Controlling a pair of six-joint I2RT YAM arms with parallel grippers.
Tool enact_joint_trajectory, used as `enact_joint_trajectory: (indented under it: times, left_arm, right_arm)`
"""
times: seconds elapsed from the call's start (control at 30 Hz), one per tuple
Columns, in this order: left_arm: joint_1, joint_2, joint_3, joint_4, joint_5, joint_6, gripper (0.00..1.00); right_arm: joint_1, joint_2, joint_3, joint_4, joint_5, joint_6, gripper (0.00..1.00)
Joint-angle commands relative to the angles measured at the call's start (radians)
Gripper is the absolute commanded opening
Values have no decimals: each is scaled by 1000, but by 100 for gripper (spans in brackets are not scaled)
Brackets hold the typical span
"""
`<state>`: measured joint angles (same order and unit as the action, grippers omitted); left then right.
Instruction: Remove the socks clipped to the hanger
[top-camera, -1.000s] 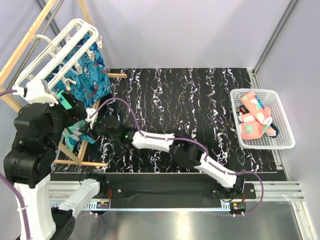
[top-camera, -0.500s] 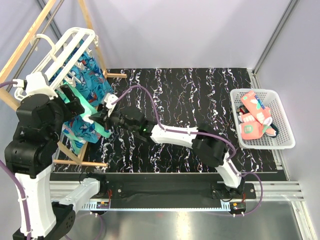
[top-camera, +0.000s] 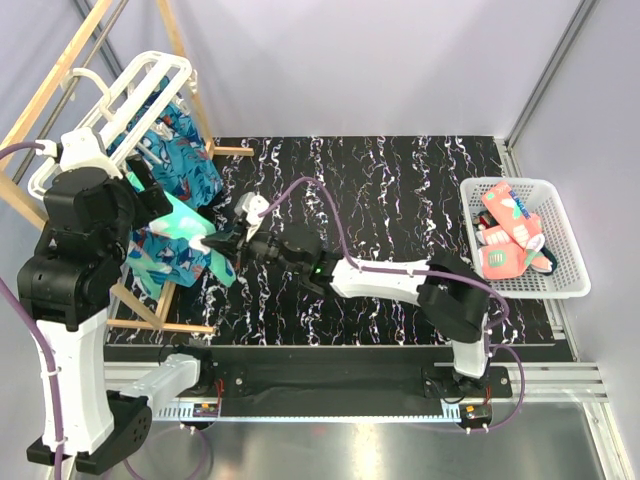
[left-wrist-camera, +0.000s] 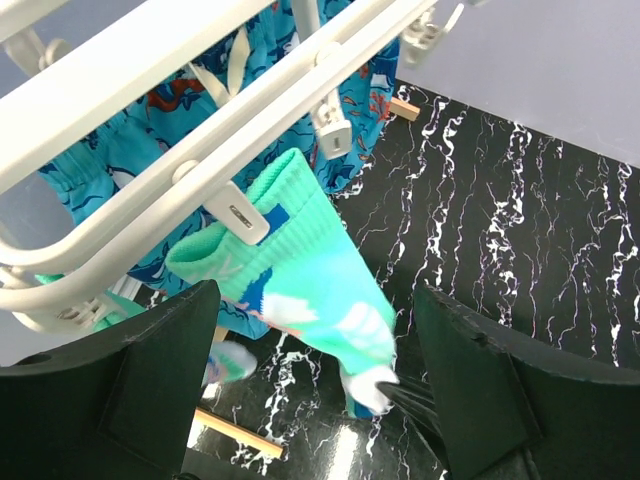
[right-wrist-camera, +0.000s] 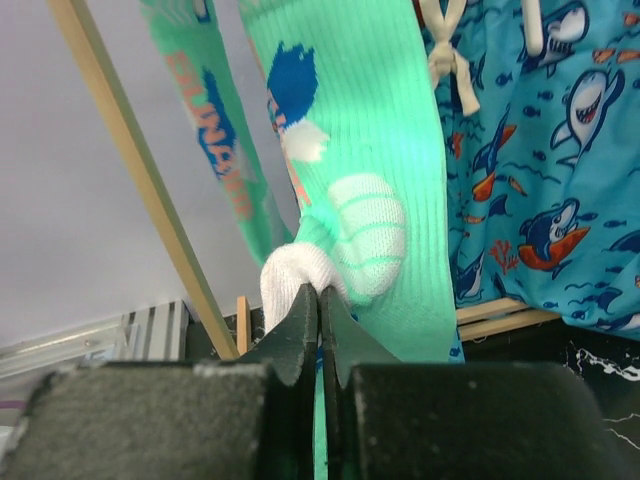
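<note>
Right wrist: right gripper (right-wrist-camera: 320, 305) pinched tight on heel of mint sock (right-wrist-camera: 350, 120); left gripper (left-wrist-camera: 315, 350) wide open, empty, by hanger (left-wrist-camera: 150, 65)

— What carries everything?
— A flat black tabletop with white marbled streaks (top-camera: 400, 200), spread beneath the right pincer (top-camera: 213, 243).
— And on it?
— A white plastic mesh basket (top-camera: 530, 290), well off to the pincer's right at the edge. A wooden pole frame's foot bar (top-camera: 170, 326) lies near its left.
</note>
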<state>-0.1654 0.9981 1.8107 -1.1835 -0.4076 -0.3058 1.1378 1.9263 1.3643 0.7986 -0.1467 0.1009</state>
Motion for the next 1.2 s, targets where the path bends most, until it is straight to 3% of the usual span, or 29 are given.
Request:
enact_joint_trajectory:
  times: [0.0,0.43,0.73,0.93,0.97,1.0,1.17]
  left_arm:
    - [-2,-7,50,16,-42,16,83]
    - [-2,-3,91,-28,-45,14,83]
    - [0,-36,33,-51,-103,-87,84]
    - [0,-29,13,-38,-158,-170,88]
    - [0,-24,12,-34,-169,-185,90]
    - [-2,-13,10,-34,-177,-197,98]
    - [0,-6,-8,-5,-185,-278,99]
  right_arm:
    - [-6,-98,-43,132,38,17,0]
    - [-23,-245,-185,221,73,85,0]
    - [-41,-263,-215,255,65,163,0]
    - [-59,-265,-225,261,62,198,0]
    - [-61,-262,-228,264,64,204,0]
    - [-62,-262,-228,269,64,209,0]
    - [-72,-262,-238,280,67,252,0]
